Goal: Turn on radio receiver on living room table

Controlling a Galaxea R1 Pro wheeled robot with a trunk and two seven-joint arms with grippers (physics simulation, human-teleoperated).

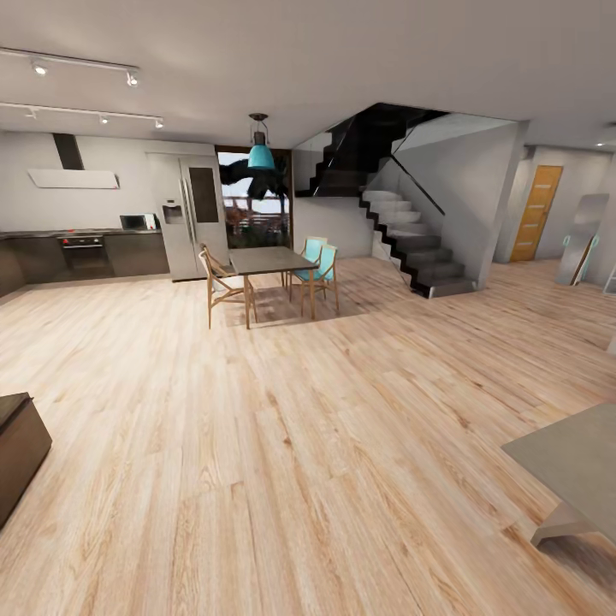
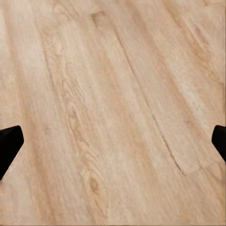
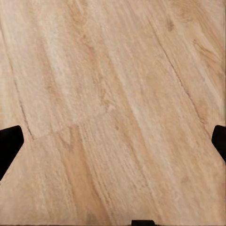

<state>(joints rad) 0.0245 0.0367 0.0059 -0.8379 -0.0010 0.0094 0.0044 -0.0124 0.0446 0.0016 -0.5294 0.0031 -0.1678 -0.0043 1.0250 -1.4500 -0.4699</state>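
Head view: I face an open room with a dining table (image 1: 272, 259) and stairs (image 1: 411, 239); a grey worktop (image 1: 575, 466) corner sits at my right, and no radio receiver is seen on it. Judged best: turn right and sight the radio before reaching. My left gripper (image 2: 113, 141) and right gripper (image 3: 113, 141) stand wide, holding nothing, over the wood floor (image 1: 282, 445).

Far ahead stands a dining desk (image 1: 272, 259) with chairs (image 1: 318, 267) on both its sides. Behind it to the left is the kitchen counter (image 1: 85, 248); to its right, a staircase (image 1: 411, 244). Near right, a low desk corner (image 1: 569, 466) stands on the floor (image 1: 282, 445).
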